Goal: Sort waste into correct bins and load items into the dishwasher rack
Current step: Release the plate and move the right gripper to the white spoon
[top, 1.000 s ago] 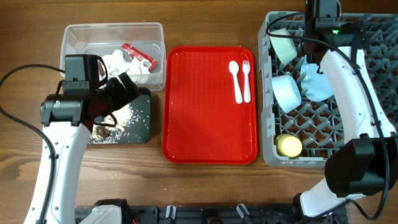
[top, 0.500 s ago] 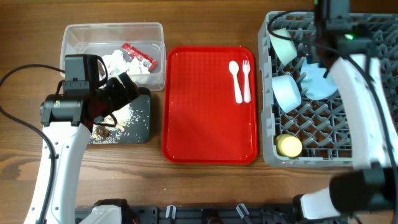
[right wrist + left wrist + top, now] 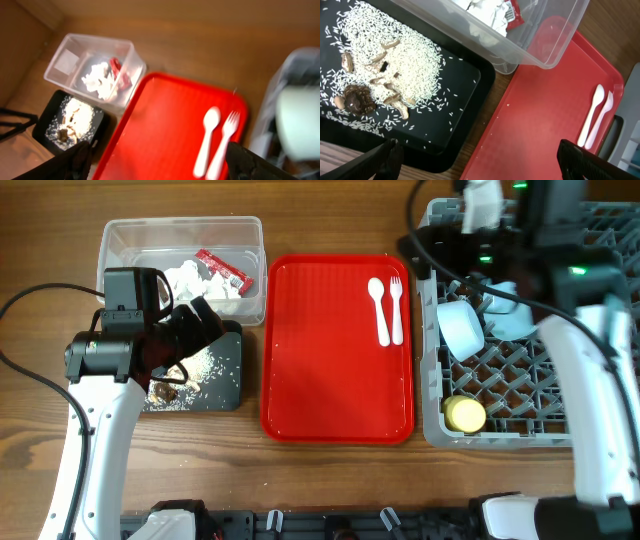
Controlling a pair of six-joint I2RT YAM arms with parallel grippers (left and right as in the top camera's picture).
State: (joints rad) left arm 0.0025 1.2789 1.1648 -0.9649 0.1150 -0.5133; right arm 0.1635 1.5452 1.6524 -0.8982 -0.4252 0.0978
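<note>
A white spoon (image 3: 379, 308) and fork (image 3: 396, 308) lie side by side on the red tray (image 3: 338, 380). My right gripper (image 3: 432, 252) is open and empty, high over the grey rack's (image 3: 500, 385) left rim; its wrist view shows the spoon (image 3: 206, 135) and fork (image 3: 224, 137) below. A light blue bowl (image 3: 461, 328) and plate (image 3: 512, 320) stand in the rack. The clear tub (image 3: 118, 242) holds tissue (image 3: 190, 280) and the red wrapper (image 3: 221, 269). My left gripper (image 3: 195, 330) is open and empty above the black tray (image 3: 228, 385) with food scraps (image 3: 385, 75).
A yellow round object (image 3: 465, 414) sits in the rack's front left corner. The right arm hides the rack's back left part. Bare wooden table surrounds the trays, and black cables run along the left side.
My right arm has swung left from over the rack's back toward the rack's left rim beside the red tray. The left arm has not moved.
</note>
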